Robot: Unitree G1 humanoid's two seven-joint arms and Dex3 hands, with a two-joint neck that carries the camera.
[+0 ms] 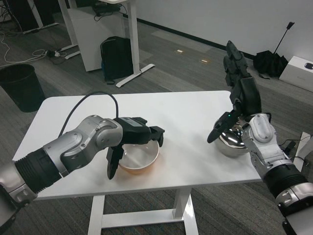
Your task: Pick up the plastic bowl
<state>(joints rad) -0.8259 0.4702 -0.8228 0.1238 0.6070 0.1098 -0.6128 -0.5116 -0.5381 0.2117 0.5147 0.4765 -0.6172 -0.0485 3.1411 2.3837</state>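
Observation:
The plastic bowl (141, 159), pale inside with an orange outer wall, sits on the white table (186, 112) near its front edge. My left hand (133, 139) reaches over it from the left. Its thumb hangs down by the bowl's left rim and its other fingers (156, 135) lie over the far right rim. The fingers are spread around the bowl and I see no firm grip. My right hand (239, 93) is raised at the table's right side, fingers pointing up and apart, holding nothing.
A shiny metal bowl (232, 142) stands on the table's right part, just under my right hand. Beyond the table are a black bin (22, 85), a dark backpack (116, 58) by a white desk's legs, and a black umbrella (269, 61) beside a white box (298, 71).

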